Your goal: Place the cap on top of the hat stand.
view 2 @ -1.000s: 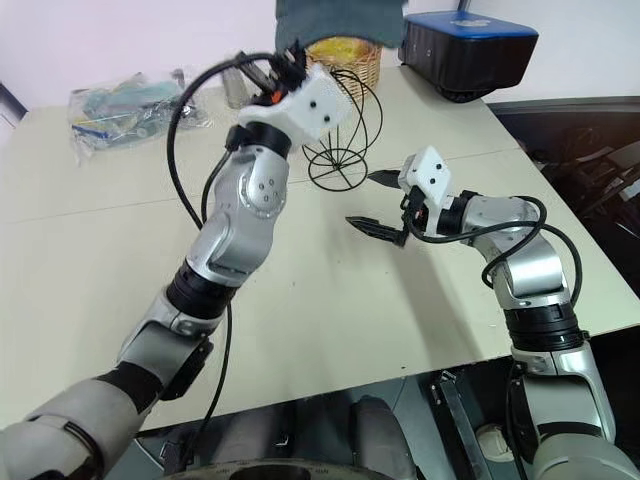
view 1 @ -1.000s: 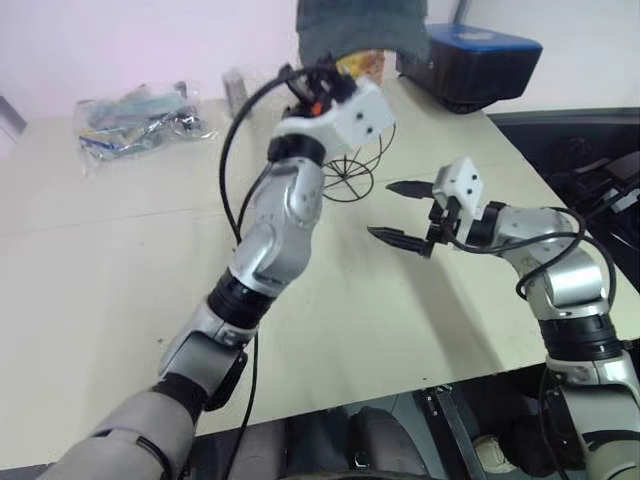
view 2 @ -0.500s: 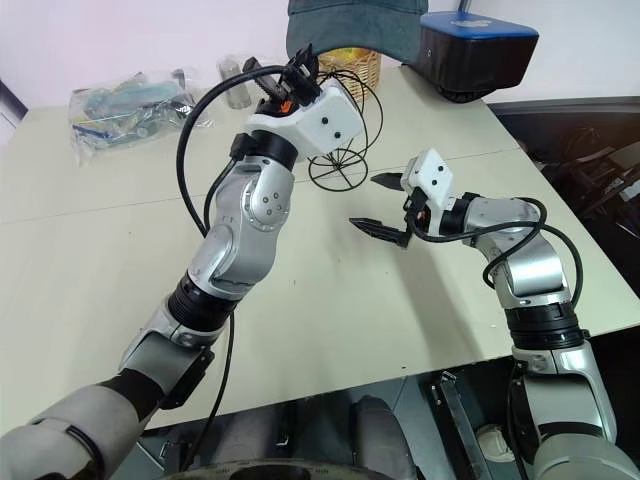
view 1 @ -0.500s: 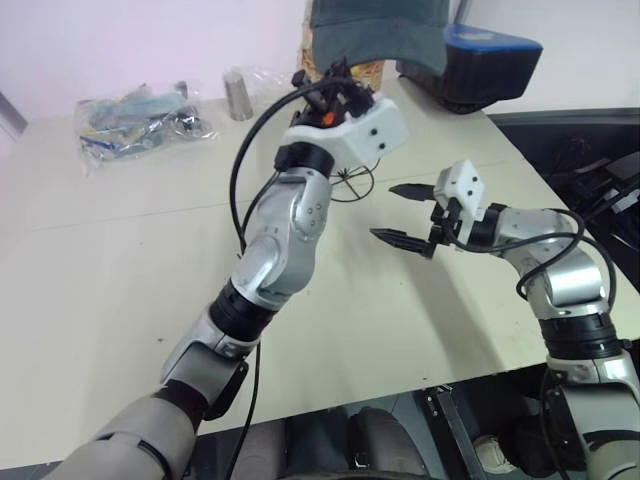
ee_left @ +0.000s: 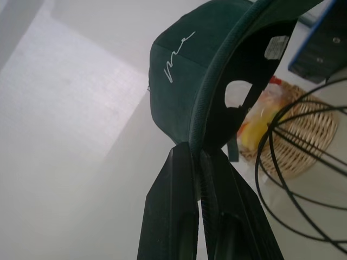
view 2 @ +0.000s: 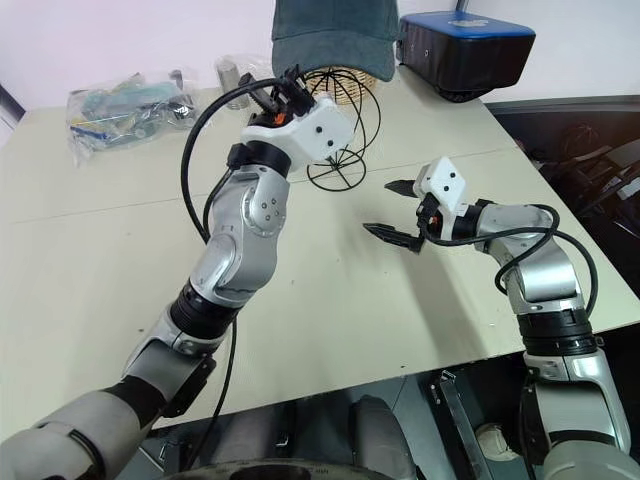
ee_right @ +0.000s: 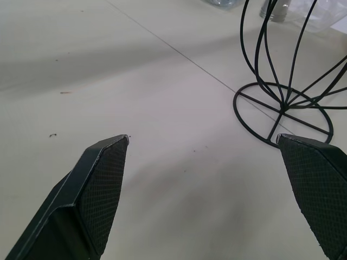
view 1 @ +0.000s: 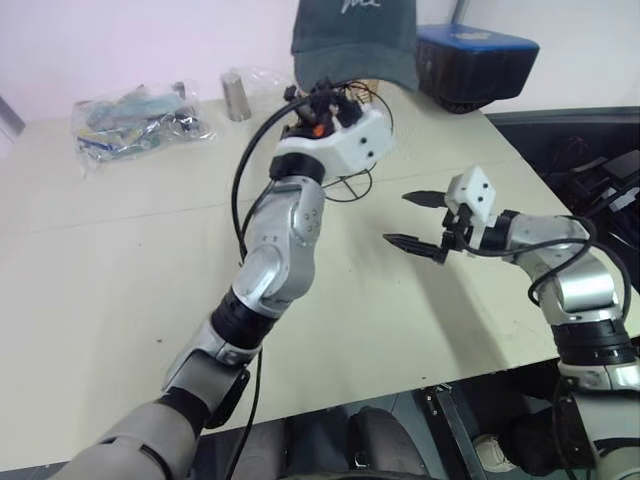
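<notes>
The left hand [ee_left: 198, 162] has its two black fingers pressed together on the rim of the cap [ee_left: 187, 81], pinching the fabric edge so that the dark teal crown stands above the fingertips with its hollow side open toward the wire frame; a grip on the rim, I judge, leaves the inside free to drop over something round. Just beyond and below that hand, the hat stand [view 2: 345, 130] sits on the table [view 2: 90, 260], a black globe of thin crossed hoops on a ring base, and the cap hangs over its upper part, apparently not yet settled onto the hoops, though contact cannot be told. Behind the stand is a woven wicker basket [ee_left: 295, 141] with something yellow in it. The right hand [view 2: 400, 212] hovers above the table with its fingers spread wide and nothing between them, the stand's ring base [ee_right: 282, 111] just ahead of its fingertips; held there, it looks placed to steady the light frame if the cap nudges it. Farther out lie a clear bag of small items [view 2: 125, 105], a metal cylinder [view 1: 237, 95] and a black and blue case [view 2: 465, 50]
</notes>
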{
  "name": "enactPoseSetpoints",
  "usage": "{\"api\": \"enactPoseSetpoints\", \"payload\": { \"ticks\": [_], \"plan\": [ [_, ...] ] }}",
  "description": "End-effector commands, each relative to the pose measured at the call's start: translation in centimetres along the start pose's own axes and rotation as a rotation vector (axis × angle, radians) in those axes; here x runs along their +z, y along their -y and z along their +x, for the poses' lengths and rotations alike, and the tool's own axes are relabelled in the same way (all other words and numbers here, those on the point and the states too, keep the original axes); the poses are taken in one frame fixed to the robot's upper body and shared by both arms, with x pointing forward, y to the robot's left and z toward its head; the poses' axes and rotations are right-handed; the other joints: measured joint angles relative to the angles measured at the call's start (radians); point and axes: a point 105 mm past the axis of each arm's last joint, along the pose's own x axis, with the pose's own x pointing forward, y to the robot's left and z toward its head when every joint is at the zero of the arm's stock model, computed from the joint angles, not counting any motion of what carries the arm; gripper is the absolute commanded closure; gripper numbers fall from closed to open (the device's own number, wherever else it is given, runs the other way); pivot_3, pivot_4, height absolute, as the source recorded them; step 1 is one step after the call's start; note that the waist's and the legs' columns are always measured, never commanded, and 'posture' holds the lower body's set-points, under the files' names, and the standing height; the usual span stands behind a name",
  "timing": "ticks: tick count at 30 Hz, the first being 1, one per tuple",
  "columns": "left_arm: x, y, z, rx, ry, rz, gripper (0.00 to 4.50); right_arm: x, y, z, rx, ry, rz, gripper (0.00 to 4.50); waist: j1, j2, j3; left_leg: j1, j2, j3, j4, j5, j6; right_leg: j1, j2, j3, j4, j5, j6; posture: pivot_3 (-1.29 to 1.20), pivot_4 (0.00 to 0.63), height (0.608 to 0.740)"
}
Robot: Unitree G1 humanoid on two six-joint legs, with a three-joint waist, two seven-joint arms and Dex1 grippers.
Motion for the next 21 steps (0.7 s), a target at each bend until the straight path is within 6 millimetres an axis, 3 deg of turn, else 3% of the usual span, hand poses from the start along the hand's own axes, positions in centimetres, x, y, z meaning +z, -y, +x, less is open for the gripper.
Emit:
{"api": "enactPoseSetpoints", "payload": {
  "ticks": [1, 21],
  "plan": [
    [0.5, -1.5, -0.4, 0.042, 0.000, 0.005, 4.38, 1.2, 0.4, 0.1, 0.002, 0.034, -0.039, 0.00, 0.001, 0.000, 0.000, 0.000, 0.000, 0.000, 0.000, 0.000, 0.000, 0.000, 0.000, 0.000, 0.000, 0.000, 0.000, 0.00, 0.150, 0.740],
    [1.2, 0.4, -1.8, -0.106, 0.016, -0.040, 4.38, 1.4, 0.8, 0.1, -0.002, 0.032, -0.051, 0.00, 0.000, 0.000, 0.000, 0.000, 0.000, 0.000, 0.000, -0.001, 0.002, 0.000, 0.000, 0.000, 0.000, 0.000, 0.000, 0.00, 0.150, 0.740]
  ]
}}
